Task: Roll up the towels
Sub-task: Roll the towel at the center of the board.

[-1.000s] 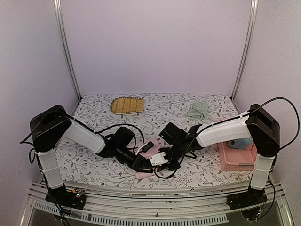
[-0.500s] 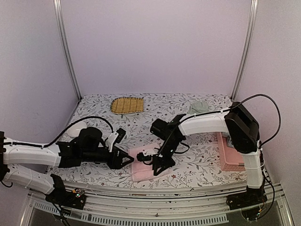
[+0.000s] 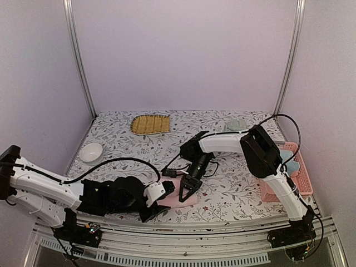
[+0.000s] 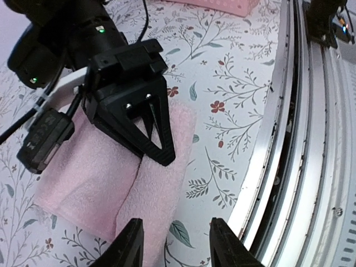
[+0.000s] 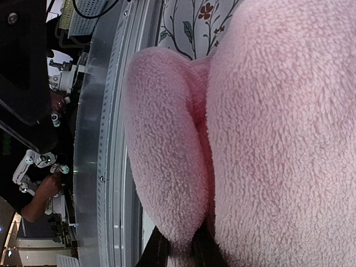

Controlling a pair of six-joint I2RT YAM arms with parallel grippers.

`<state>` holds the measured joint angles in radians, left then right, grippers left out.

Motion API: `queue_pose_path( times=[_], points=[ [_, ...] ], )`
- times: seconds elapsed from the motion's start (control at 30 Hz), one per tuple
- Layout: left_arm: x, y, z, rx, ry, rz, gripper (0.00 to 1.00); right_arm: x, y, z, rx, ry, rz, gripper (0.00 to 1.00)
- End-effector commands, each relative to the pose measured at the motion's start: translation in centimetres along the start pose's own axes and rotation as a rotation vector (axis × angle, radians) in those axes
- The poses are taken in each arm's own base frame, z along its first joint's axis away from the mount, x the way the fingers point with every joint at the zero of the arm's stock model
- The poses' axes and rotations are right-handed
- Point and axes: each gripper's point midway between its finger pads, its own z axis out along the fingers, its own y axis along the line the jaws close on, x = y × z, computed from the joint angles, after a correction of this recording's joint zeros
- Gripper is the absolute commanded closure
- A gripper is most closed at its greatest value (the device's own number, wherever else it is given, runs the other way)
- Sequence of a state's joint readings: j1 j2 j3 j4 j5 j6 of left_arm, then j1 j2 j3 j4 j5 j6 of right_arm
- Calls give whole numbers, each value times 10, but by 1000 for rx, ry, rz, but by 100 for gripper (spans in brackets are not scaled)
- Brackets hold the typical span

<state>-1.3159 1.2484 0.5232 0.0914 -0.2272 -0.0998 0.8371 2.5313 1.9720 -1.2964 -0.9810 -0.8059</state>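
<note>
Lower centre of the top view: left gripper (image 4: 176, 245) hung with fingers apart, empty, at the near end of the fluffy pink cloth towel (image 4: 83, 189), probably lined up to take over the roll. The towel lay at the table's front edge, partly folded. Right gripper (image 4: 160, 151) was clamped on its fold, pinning it. Versus half a second back, the left gripper had swung nearer and lower. Pale green towel (image 3: 236, 124) sat crumpled at far right.

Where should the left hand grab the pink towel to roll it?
Best guess: grip the pink towel by its plump folded edge nearest the front rail, left hand coming from the front, beside where the right hand pinches. That edge bulges up; the rest lies flat.
</note>
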Motion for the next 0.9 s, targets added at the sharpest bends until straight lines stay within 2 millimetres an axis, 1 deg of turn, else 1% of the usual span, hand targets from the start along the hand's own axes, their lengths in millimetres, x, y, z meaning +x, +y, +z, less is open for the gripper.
queue_pose_path(
  times=[0.0,0.07,0.13,0.23,0.3,0.43,0.6,0.7,0.77,0.8,0.87],
  points=[
    [2,-5,24,-31,47,145,52,40,-42,17,73,128,68,92],
    [10,0,37,-75,92,187,46,40,-43,16,75,126,70,92],
    [16,4,47,-106,128,222,43,41,-43,16,75,127,71,92],
    [23,8,60,-124,161,249,43,41,-43,16,74,128,72,92],
    [23,10,66,-139,164,271,42,42,-43,17,73,131,73,92],
    [29,10,77,-145,180,315,44,42,-43,17,69,126,74,91],
    [46,11,90,-160,254,355,54,38,-38,16,59,114,71,91],
    [52,11,93,-160,279,369,65,35,-33,12,54,106,65,89],
    [51,12,91,-160,281,368,74,30,-25,5,47,87,51,83],
    [50,11,90,-153,279,364,78,25,-19,-2,41,66,42,80],
    [47,6,88,-115,273,353,83,12,-5,-22,45,8,2,68]
  ],
)
